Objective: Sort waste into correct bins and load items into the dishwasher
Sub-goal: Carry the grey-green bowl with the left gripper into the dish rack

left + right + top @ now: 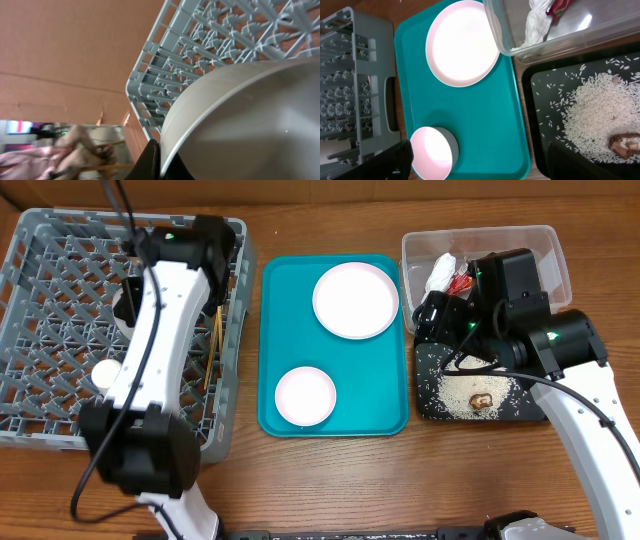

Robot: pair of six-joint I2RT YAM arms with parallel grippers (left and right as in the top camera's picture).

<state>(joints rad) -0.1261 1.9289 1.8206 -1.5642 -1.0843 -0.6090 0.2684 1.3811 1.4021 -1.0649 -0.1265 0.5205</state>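
Left gripper point(159, 161) clamps the pale bowl point(240, 125) by its rim over the grey rack point(170, 65). Such a thin edge pinch could slip, dropping it crooked. Right gripper point(477, 150) hangs with jaws apart above the teal tray point(505, 115).

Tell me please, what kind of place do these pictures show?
Probably a robot test bench staged as a dish-clearing station: a wooden table carries a grey dish rack, a teal serving tray with a pale-pink plate, and a clear tub beside a black tray of loose rice.
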